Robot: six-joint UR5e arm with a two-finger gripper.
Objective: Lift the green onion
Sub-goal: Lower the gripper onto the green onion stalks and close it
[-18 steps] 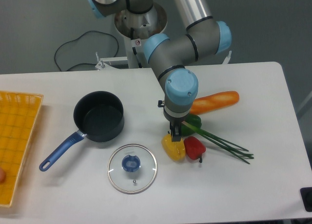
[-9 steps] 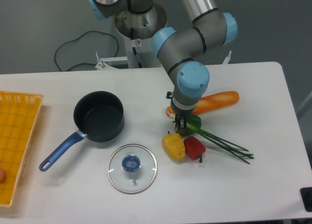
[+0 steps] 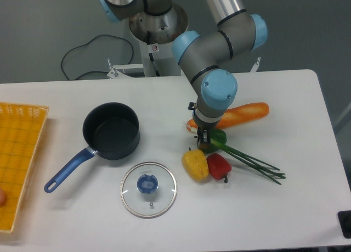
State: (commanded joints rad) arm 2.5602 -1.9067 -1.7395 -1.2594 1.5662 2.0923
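Now | green onion (image 3: 249, 162) on desk (image 3: 296, 109), leaves fanned right, bulb end under tool (image 3: 203, 144) | tool state: cannot tell (fingers too small) | likely light, limp, bruisable; grip the firmer stalk near the bulb

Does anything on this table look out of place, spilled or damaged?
Nothing looks spilled or damaged. The only loose piece is the glass lid, lying flat on the table in front of the open pot. The green onion lies partly on top of the green pepper and under the gripper.
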